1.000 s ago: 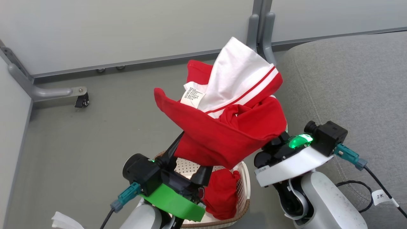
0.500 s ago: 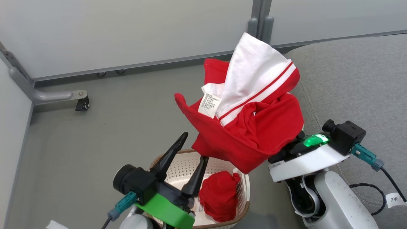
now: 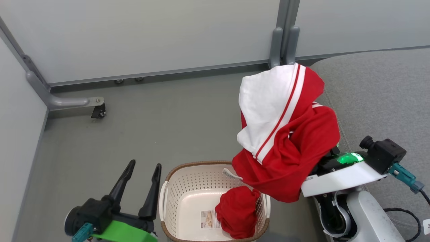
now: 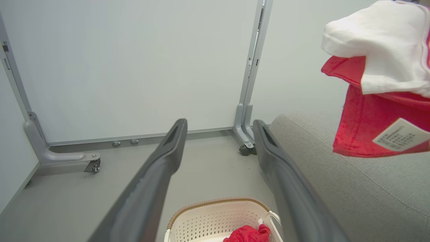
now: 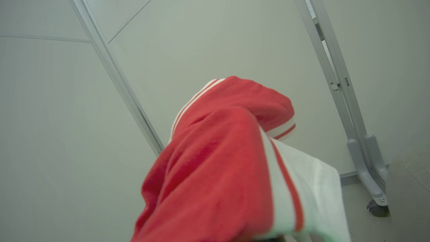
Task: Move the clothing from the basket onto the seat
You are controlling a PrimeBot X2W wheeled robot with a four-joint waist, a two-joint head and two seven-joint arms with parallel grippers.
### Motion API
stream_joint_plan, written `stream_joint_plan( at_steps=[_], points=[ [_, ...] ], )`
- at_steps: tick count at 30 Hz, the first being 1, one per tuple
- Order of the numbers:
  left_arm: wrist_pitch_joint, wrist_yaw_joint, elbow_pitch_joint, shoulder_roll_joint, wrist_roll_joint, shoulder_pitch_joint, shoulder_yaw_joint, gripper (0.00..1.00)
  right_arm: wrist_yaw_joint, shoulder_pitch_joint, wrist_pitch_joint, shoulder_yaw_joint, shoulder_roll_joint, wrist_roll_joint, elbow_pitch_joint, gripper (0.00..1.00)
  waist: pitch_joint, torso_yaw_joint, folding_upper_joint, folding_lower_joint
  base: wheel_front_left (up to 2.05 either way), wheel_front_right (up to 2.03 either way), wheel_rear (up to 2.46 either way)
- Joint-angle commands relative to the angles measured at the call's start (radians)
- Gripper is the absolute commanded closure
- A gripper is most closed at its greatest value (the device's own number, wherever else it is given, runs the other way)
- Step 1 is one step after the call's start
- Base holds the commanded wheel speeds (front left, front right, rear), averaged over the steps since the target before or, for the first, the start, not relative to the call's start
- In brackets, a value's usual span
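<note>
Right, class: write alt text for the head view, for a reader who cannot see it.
The right gripper holds a red and white garment aloft beside the grey seat, over the edge of the cream basket. A second red garment lies bunched inside the cream basket, and the open, empty left gripper sits to its left.

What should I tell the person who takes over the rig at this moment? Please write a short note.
Left tool: open, empty, beside the basket.
Right tool: shut on the red-and-white garment, held up in the air near the edge of the seat.
Second red garment: crumpled inside the basket.
Done: one garment lifted out.
To do: lay it on the seat, then fetch the second one.
</note>
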Motion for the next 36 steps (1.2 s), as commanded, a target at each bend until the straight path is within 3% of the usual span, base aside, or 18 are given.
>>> stream_joint_plan(
  at_steps=[1, 12, 24, 36],
  points=[
    [0.000, -0.002, 0.003, -0.008, 0.007, 0.031, 0.037, 0.00, 0.000, 0.015, -0.003, -0.013, -0.001, 0.001, -0.004, 1.00, -0.005, 0.013, 0.0000, 0.0000, 0.00, 0.00, 0.00],
    [0.000, -0.002, 0.026, -0.076, 0.053, 0.139, 0.227, 0.00, 0.000, 0.061, -0.003, -0.070, 0.002, 0.001, -0.006, 1.00, -0.016, 0.026, 0.0000, 0.0000, 0.00, 0.00, 0.00],
    [0.000, -0.002, 0.067, -0.113, 0.063, 0.168, 0.233, 0.00, 0.000, 0.086, -0.003, -0.087, 0.004, -0.001, 0.007, 1.00, -0.025, 0.019, 0.0000, 0.0000, 0.00, 0.00, 0.00],
    [0.000, -0.002, 0.075, -0.113, 0.071, 0.159, 0.221, 0.00, 0.000, 0.078, -0.003, -0.087, 0.009, 0.004, 0.006, 1.00, -0.021, 0.010, 0.0000, 0.0000, 0.00, 0.00, 0.00]
  ],
)
